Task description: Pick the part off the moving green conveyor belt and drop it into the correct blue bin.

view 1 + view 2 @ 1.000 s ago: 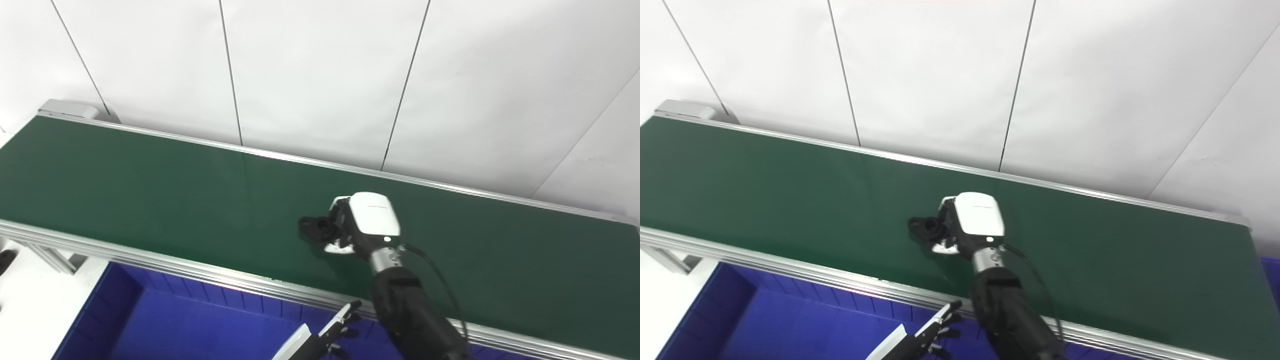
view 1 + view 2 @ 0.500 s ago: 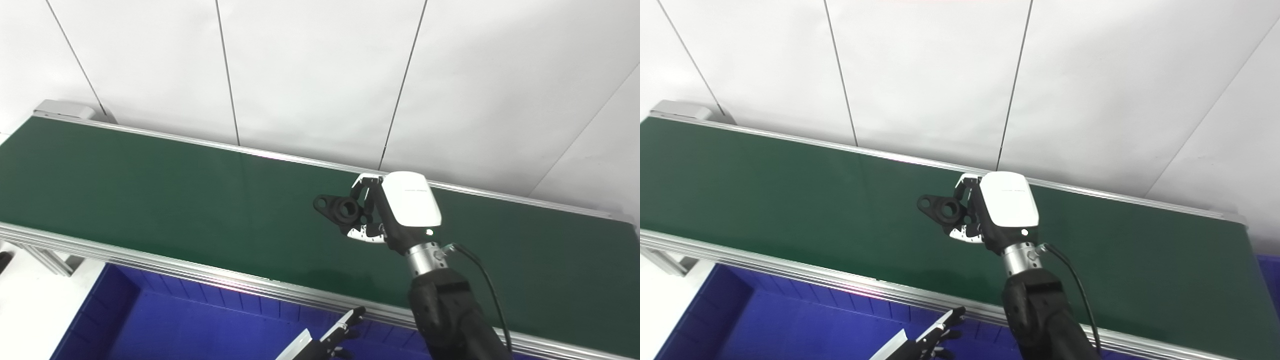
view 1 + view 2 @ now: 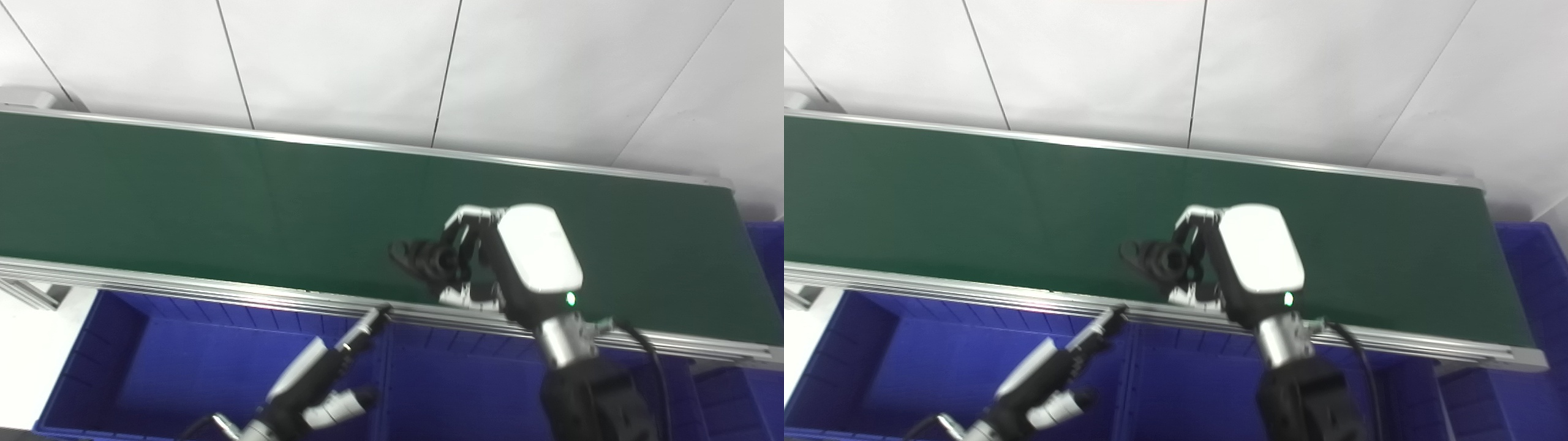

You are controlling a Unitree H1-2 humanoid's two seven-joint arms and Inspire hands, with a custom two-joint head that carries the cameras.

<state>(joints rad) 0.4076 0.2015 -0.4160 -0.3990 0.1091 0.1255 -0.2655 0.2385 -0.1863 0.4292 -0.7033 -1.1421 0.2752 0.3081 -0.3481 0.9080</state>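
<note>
Part point(image 3: 425, 260), a black, blurred piece with a ring-shaped hub, is clamped in the fingers of the right hand point(image 3: 514, 260) above the near edge of the belt point(image 3: 184, 202). To its left, the left hand point(image 3: 318, 380) waits with fingers apart, holding nothing, over the left bin point(image 3: 92, 343). Pickup appears complete; the carry is in hand, and the next move calls for identifying the correct bin before release.

Black part point(image 3: 425, 260) in right hand point(image 3: 520, 260) above belt point(image 3: 184, 202)
</note>
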